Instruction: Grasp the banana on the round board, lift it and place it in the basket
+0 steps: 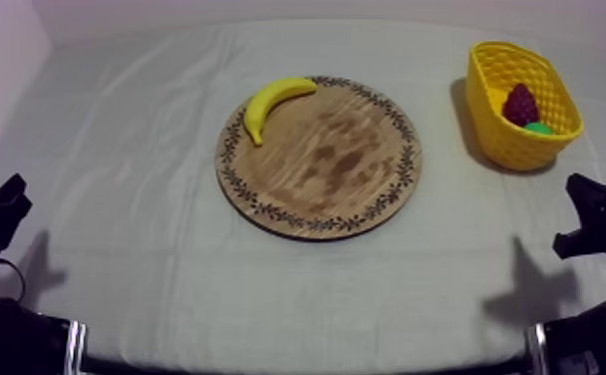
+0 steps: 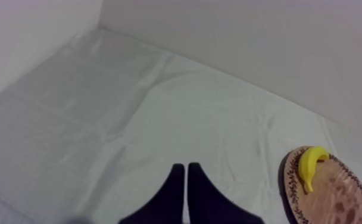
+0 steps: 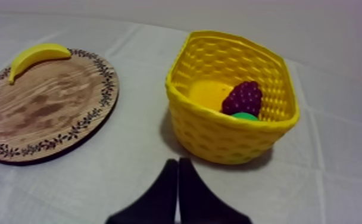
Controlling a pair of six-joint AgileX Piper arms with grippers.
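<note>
A yellow banana (image 1: pixel 273 103) lies on the far left rim of the round wooden board (image 1: pixel 342 165) at the table's middle. The yellow basket (image 1: pixel 551 135) stands at the far right and holds a bunch of grapes (image 1: pixel 519 104) and a green fruit. My left gripper (image 1: pixel 3 204) rests low at the left edge, my right gripper (image 1: pixel 594 204) is raised at the right edge, both far from the banana. In the left wrist view my fingers (image 2: pixel 185 173) lie together as a narrow wedge, with the banana (image 2: pixel 309 167) on the board (image 2: pixel 338 196) beyond. In the right wrist view my fingers (image 3: pixel 177 167) lie together in front of the basket (image 3: pixel 219 134), with the banana (image 3: pixel 36 55) farther off.
The grey-white cloth (image 1: pixel 148 249) covers the table, with open room to the left of the board and in front of it. A pale wall rises behind the table.
</note>
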